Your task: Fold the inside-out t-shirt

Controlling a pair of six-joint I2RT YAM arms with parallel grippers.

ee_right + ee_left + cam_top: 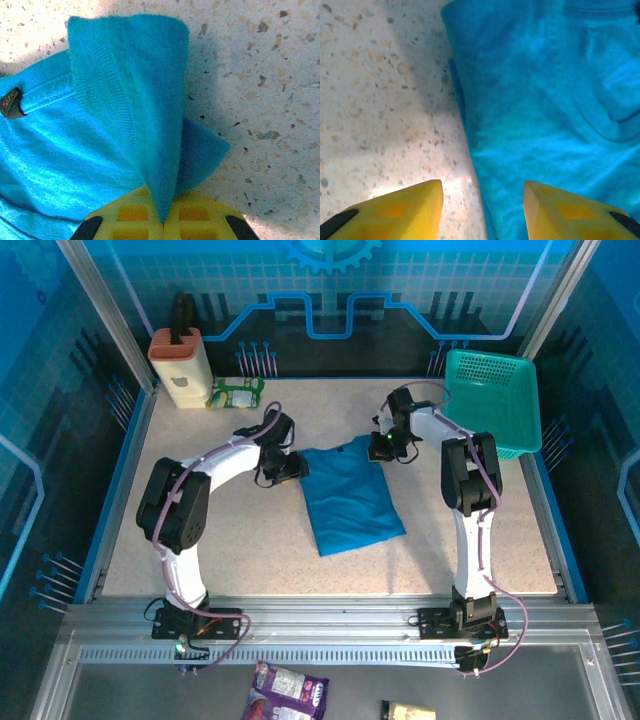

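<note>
A speckled beige stone-look tabletop [250, 550] is edged by a thin blue rim [104, 540]. Behind its far edge stands a translucent blue back wall [400, 280] printed with pale grid lines, a gear and circuit traces. Slanted silver aluminium posts [107, 315] rise at its far corners. A ridged aluminium rail [330, 620] runs along its near edge. Bright, even light falls across it, with soft shadows.
</note>
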